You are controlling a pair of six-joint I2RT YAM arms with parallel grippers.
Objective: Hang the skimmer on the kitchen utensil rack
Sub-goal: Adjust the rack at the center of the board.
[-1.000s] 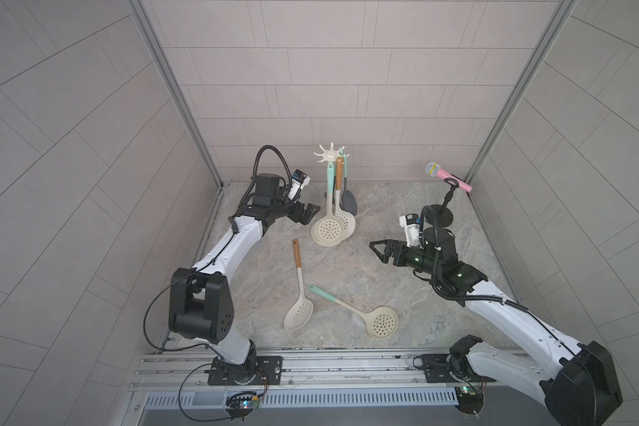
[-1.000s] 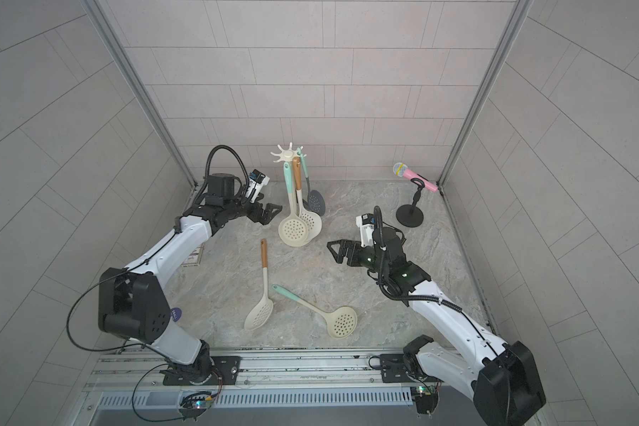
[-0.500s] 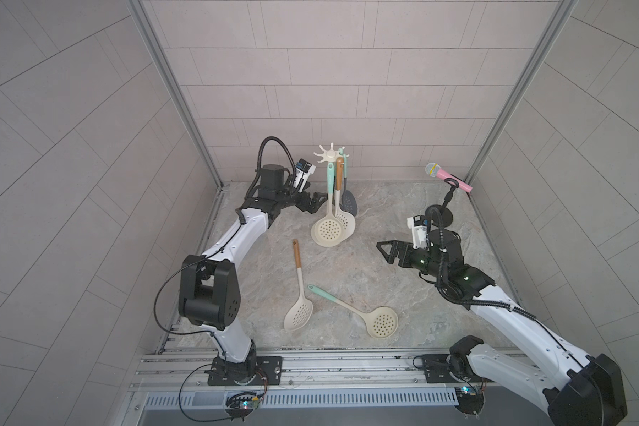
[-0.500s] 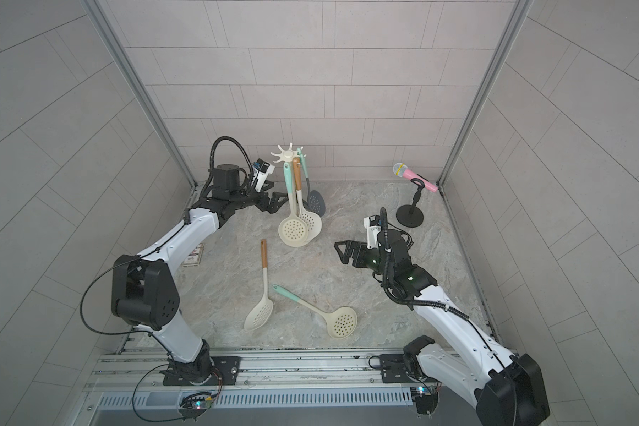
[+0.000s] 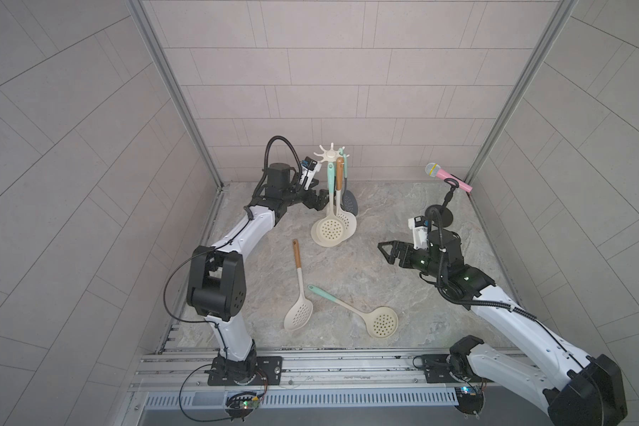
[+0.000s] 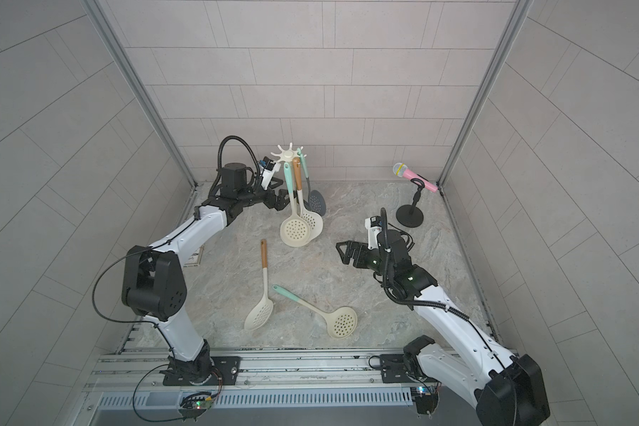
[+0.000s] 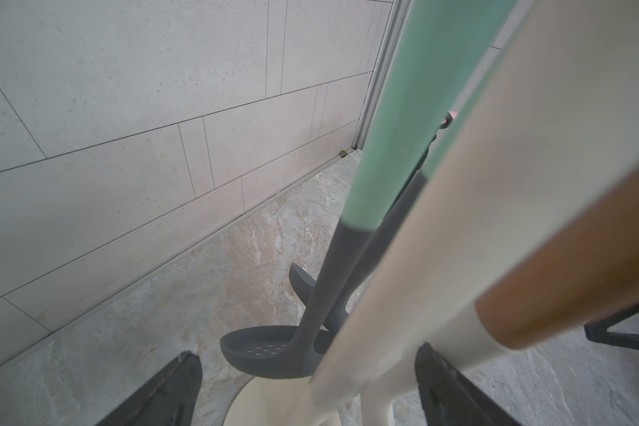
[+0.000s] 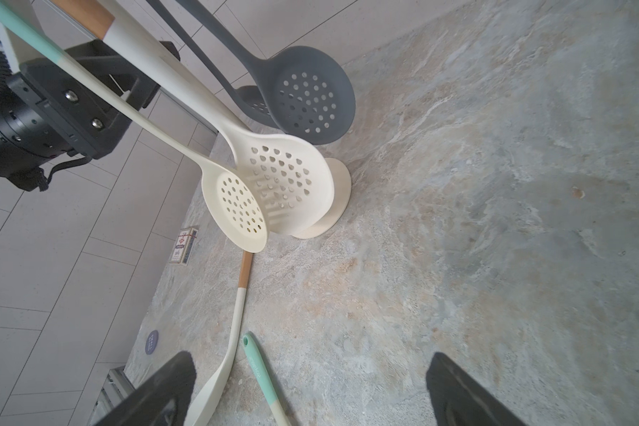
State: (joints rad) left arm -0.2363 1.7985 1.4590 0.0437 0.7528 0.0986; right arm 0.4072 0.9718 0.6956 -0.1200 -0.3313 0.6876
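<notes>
Four hung skimmers point(image 5: 328, 228) are noted on the kitchen utensil rack point(image 5: 328, 155), suspended by their handle ends so that the heads gather low over its base. The left gripper point(image 5: 320, 200) is positioned at their handles with jaws spread wide; nothing is clamped, which is consistent with an approach. A wood-handled skimmer point(image 5: 299, 295) and a mint-handled skimmer point(image 5: 347, 304) are found flat on the tabletop point(image 5: 384, 206), the mint handle tip just beside the other's shaft; both are judged not yet hung. The right gripper point(image 5: 384, 253) is held fully open above the table, empty.
</notes>
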